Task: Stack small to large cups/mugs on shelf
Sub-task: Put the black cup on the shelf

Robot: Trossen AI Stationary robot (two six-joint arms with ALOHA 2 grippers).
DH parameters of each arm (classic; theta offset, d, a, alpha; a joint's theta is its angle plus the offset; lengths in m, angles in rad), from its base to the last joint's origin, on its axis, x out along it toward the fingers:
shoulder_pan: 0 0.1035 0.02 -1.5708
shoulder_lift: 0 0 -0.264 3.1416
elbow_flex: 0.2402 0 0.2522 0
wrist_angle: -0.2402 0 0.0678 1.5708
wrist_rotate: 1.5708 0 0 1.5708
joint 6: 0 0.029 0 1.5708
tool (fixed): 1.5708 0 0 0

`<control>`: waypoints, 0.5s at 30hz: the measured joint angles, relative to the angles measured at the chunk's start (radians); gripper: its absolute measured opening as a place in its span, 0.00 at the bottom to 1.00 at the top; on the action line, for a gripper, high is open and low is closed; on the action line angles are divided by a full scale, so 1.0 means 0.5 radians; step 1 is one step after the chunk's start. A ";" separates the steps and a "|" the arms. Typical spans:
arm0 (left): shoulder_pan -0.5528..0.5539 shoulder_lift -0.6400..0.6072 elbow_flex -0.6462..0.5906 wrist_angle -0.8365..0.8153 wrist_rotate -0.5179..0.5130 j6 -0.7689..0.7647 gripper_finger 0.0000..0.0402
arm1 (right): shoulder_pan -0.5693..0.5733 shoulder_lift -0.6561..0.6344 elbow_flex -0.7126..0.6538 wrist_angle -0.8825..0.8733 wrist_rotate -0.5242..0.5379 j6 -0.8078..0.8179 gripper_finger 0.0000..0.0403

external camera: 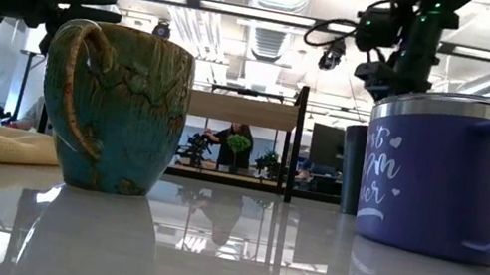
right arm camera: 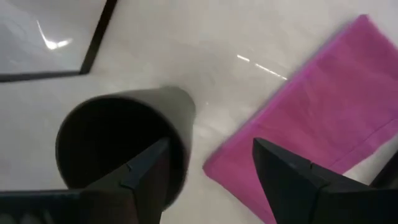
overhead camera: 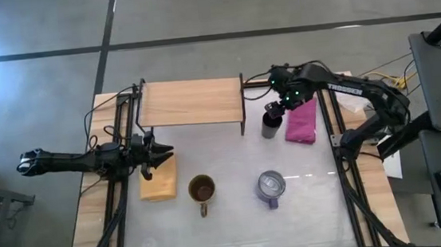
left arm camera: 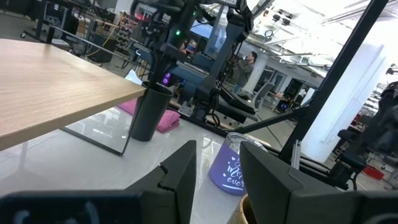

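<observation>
The light-wood shelf (overhead camera: pixel 191 102) stands at the table's far side. The small black cup (overhead camera: pixel 270 125) stands upright on the table by the shelf's right leg, next to a pink cloth (overhead camera: pixel 302 122). My right gripper (right arm camera: pixel 211 146) is open above the black cup (right arm camera: pixel 118 143); one finger is over the cup's rim, the other over the table toward the cloth. The olive-brown mug (overhead camera: pixel 202 191) and the purple mug (overhead camera: pixel 271 188) stand upright near the table's middle. My left gripper (overhead camera: pixel 159 154) is open and empty above the yellow pad (overhead camera: pixel 159 182). My right gripper comes at the black cup from above, pointing down, with one finger (right arm camera: pixel 146 171) over the cup's rim (right arm camera: pixel 180 134) on the side toward the pink cloth. I cannot tell whether the finger touches the rim. The cup stands upright on the table.
The shelf's black legs (overhead camera: pixel 242 105) stand right beside the black cup. Black frame rails (overhead camera: pixel 118 188) run along the table's left and right sides. There is bare table between the two mugs and the near edge.
</observation>
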 joint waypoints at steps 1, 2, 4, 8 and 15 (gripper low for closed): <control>0.000 0.000 0.000 0.000 0.000 0.000 0.27 | 0.015 0.017 0.000 0.000 0.000 -0.003 0.54; 0.001 0.000 0.000 0.001 0.000 0.000 0.27 | 0.031 0.032 0.000 0.002 0.000 -0.003 0.54; 0.000 0.000 0.000 0.000 0.000 0.000 0.27 | 0.063 0.051 0.000 0.015 0.001 -0.004 0.54; 0.001 0.000 0.000 0.000 0.000 0.000 0.27 | 0.105 0.077 0.000 0.024 0.046 -0.003 0.54; 0.000 0.000 0.000 0.000 0.000 0.000 0.27 | 0.120 0.088 0.000 0.071 0.056 -0.003 0.54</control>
